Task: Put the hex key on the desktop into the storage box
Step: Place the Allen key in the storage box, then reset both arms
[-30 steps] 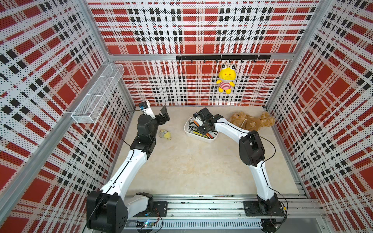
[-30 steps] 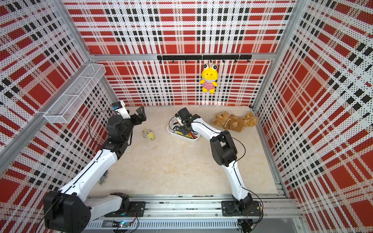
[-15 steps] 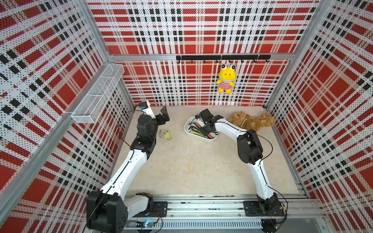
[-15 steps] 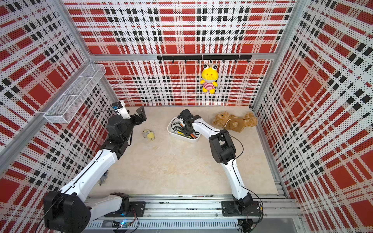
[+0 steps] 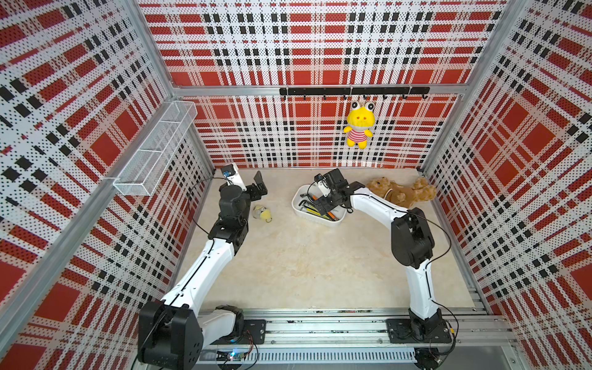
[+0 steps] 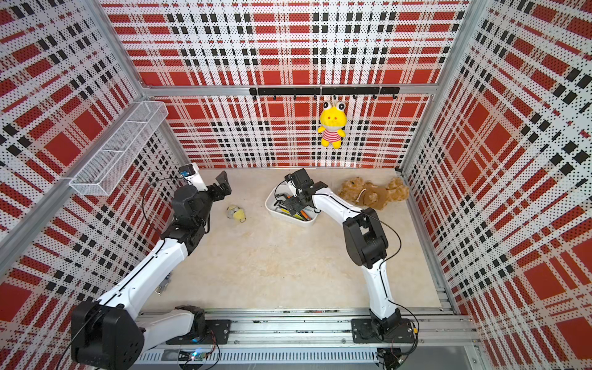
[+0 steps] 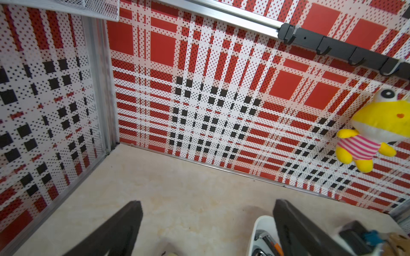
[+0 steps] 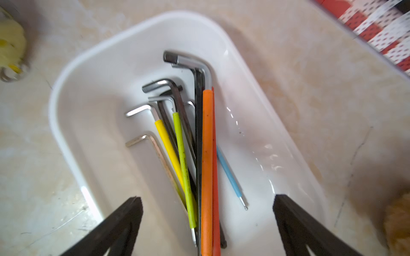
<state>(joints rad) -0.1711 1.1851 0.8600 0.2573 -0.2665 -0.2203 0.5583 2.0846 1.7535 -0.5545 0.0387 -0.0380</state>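
At the far left of both top views we see a white wire mesh basket (image 5: 153, 150) fixed to the red plaid perforated wall. Right of it, the left gripper (image 5: 260, 184) hangs above the pale beige marbled desktop (image 5: 304, 256). In the left wrist view its black jaws stand well apart with nothing between them (image 7: 207, 204).

Just below it in the frame, a small yellow plush toy (image 5: 262, 214) lies on the desktop, apart from the arm.

Towards the centre sits the smooth white rectangular storage box (image 5: 302, 195) with rounded corners. We find the L-shaped steel hex keys (image 8: 207, 155) inside it, bundled side by side on its floor. Their long shafts are sleeved in yellow, green, orange, red and blue, and their bent ends point to the far end of the box.

The right gripper (image 5: 322, 206) hovers over the box. In the right wrist view its jaws (image 8: 207, 198) are spread wide and grip nothing; the keys lie loose beneath them.

Further right, a brown teddy bear (image 5: 400, 193) lies near the back wall. Above it, a yellow frog plush in a striped shirt (image 5: 358, 125) hangs from a black hook rail (image 5: 352, 92).
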